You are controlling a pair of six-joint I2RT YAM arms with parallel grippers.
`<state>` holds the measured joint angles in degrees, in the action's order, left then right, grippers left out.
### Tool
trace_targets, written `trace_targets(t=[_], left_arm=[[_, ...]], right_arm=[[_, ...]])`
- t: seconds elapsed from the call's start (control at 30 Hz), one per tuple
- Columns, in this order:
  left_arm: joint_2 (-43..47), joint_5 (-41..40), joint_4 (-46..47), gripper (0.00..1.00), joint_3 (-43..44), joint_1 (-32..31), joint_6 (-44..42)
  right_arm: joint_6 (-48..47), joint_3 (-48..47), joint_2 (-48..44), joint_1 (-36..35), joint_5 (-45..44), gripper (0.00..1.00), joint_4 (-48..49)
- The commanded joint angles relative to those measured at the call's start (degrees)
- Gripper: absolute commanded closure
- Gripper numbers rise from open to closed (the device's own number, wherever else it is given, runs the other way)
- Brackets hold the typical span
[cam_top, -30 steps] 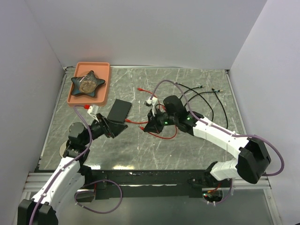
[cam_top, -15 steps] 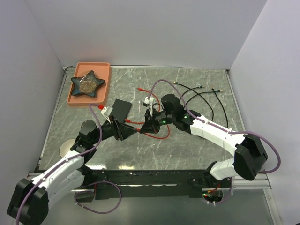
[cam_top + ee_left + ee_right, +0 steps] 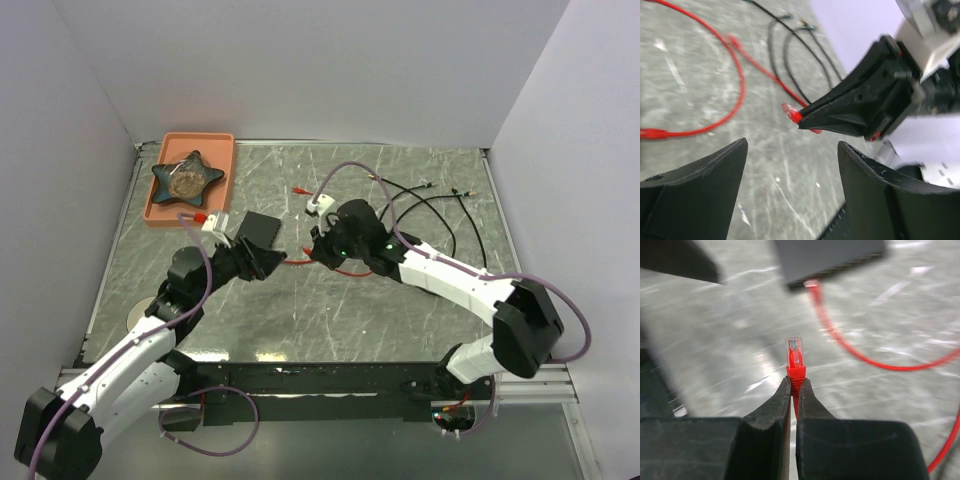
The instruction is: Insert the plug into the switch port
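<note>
My right gripper (image 3: 794,386) is pinched tight on the red plug (image 3: 794,352). My left gripper (image 3: 790,150) is wide apart, holding nothing. The switch (image 3: 830,260) lies flat just ahead. I should keep the plug straight, line it up with the switch's near edge and push slowly

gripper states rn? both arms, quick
Left gripper: open, nothing between its fingers.
Right gripper: shut on the red plug, whose tip sticks out past the fingertips.
</note>
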<state>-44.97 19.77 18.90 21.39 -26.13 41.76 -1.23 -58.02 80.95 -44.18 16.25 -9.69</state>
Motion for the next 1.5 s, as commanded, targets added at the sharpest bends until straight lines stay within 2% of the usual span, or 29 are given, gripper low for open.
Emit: trace_targets(t=[0.0, 0.23, 0.33, 0.43, 0.63, 0.77, 1.1, 1.47], left_arm=[[-5.7, -9.6, -7.1, 0.19, 8.0, -0.1, -3.1], [-20.9, -8.5, -12.8, 0.18, 16.8, 4.7, -5.8], [-24.2, -6.2, -12.1, 0.18, 18.2, 8.6, -6.4], [-28.0, -5.7, -11.8, 0.18, 19.0, 12.1, -7.0], [-33.2, -8.0, -12.3, 0.17, 21.2, 14.3, -9.3], [-32.1, -8.1, -11.5, 0.17, 20.4, 14.4, -9.3], [-27.3, -9.8, -11.5, 0.16, 17.0, 16.0, -9.5], [-22.9, -11.9, -11.0, 0.16, 13.2, 18.7, -7.8]], right_arm=[[-4.6, -6.0, 5.7, -1.9, -16.0, 1.0, 1.3], [-6.2, -15.3, 18.2, -2.8, -19.2, 1.0, -0.1], [-6.2, -18.3, 22.9, -2.7, -18.8, 1.0, -1.0], [-6.2, -25.3, 28.2, -2.8, -19.1, 1.0, -4.4], [-5.9, -31.5, 35.6, -2.8, -17.3, 1.0, -7.4], [-5.1, -34.0, 40.3, -2.9, -14.5, 1.0, -9.6], [-4.1, -36.0, 43.2, -4.4, -10.9, 1.0, -13.7], [-0.5, -25.0, 38.1, -7.6, -6.1, 1.0, -16.3]])
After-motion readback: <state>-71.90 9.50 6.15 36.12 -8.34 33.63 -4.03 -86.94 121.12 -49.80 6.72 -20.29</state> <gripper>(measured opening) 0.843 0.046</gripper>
